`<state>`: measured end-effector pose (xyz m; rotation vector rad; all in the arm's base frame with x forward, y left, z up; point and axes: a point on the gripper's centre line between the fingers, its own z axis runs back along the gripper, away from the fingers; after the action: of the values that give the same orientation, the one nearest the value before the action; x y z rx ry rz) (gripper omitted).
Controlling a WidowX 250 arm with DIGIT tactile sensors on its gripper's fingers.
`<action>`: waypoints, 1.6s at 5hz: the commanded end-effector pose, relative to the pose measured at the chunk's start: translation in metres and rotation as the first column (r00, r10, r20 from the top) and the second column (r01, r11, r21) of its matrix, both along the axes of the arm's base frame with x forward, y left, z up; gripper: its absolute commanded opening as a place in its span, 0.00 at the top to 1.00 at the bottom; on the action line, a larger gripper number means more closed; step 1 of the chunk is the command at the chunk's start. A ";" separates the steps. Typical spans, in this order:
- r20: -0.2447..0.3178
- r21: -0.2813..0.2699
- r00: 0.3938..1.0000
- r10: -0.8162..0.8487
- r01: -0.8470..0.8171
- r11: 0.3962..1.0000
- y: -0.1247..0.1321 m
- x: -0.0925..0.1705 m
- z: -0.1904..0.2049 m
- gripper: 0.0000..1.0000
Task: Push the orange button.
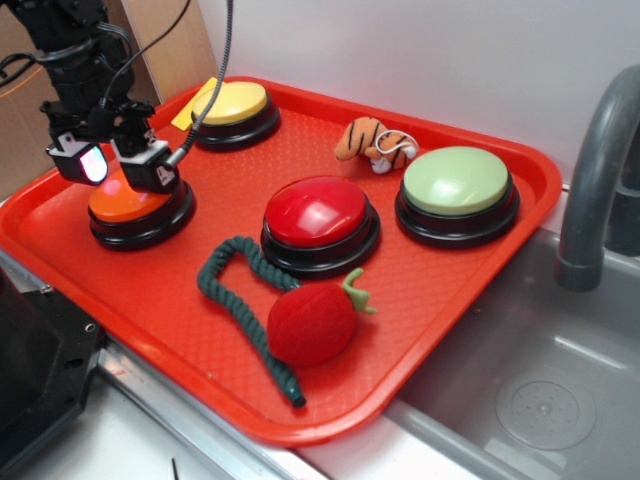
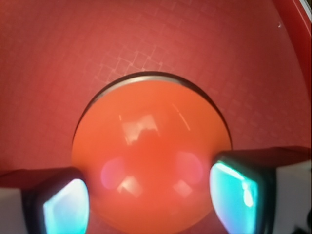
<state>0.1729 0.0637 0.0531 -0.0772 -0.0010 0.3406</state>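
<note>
At the left of the red tray (image 1: 450, 300), the tool (image 1: 122, 172) hangs just over the orange button (image 1: 135, 205), its fingers (image 2: 234, 192) wide apart and holding nothing. I think pressing straight down on the dome's middle works best, well apart from the red button (image 1: 318, 212) to the right.

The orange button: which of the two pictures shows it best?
The wrist view: the orange button fills the picture, glossy dome seen from above. The exterior view shows the button small, partly hidden behind the open gripper.

Orange button (image 1: 128, 203): glossy domed top, black base, upright, tray's left side.
</note>
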 end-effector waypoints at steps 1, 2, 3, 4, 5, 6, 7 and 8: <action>0.030 0.028 0.999 -0.010 0.010 1.000 -0.002 -0.005 0.017 0.00; 0.059 0.024 0.998 -0.007 0.006 1.000 -0.002 -0.008 0.037 0.00; 0.041 0.023 0.999 -0.016 0.015 1.000 -0.003 -0.009 0.050 0.00; 0.032 0.010 0.999 -0.017 0.016 1.000 -0.002 -0.012 0.063 0.00; 0.047 0.030 0.999 -0.004 0.003 1.000 -0.002 -0.014 0.072 0.00; 0.045 0.024 0.999 -0.011 0.010 1.000 -0.003 -0.014 0.077 0.00; 0.047 0.031 0.999 -0.010 0.008 1.000 -0.003 -0.014 0.082 0.00; 0.054 0.049 0.999 0.000 -0.003 0.999 -0.003 -0.014 0.085 0.00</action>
<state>0.1580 0.0558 0.1262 -0.0501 -0.0130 0.3449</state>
